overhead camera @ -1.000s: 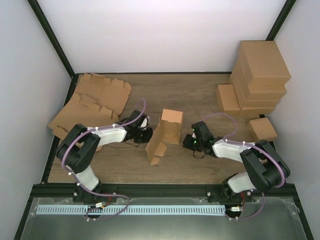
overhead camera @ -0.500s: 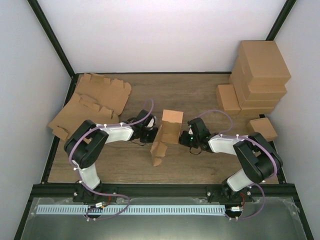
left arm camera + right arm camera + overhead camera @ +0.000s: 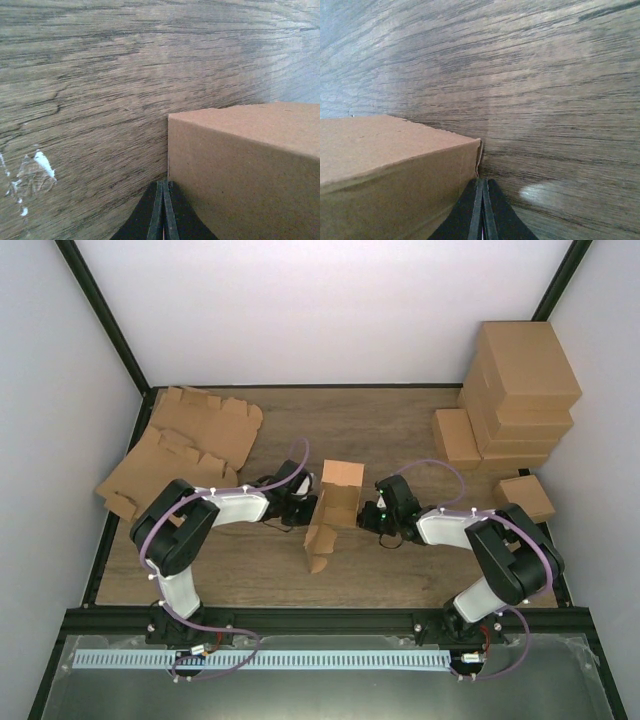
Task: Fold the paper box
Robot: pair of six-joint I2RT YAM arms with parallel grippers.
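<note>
From above, both tool tips are hidden behind the arms' wrists beside the box [image 3: 335, 502], which stands half-folded mid-worktop [image 3: 400, 430] with its near flap hanging open. The wrist views cut the box off, yet show the left tool [image 3: 162, 212] and right tool [image 3: 481, 210] closed tight on nothing, tips at its opposite sides. Flat blanks [image 3: 190, 440] lie at the far left corner, cartons [image 3: 520, 380] are stacked far right.

Setting: robot test cell, lab type. White panel walls [image 3: 320, 310] on black frame [image 3: 112, 330]; wood-grain table [image 3: 390, 430]; stacked cartons [image 3: 520, 380] at 2 o'clock; flat cardboard blanks [image 3: 190, 440] at 10 o'clock.
</note>
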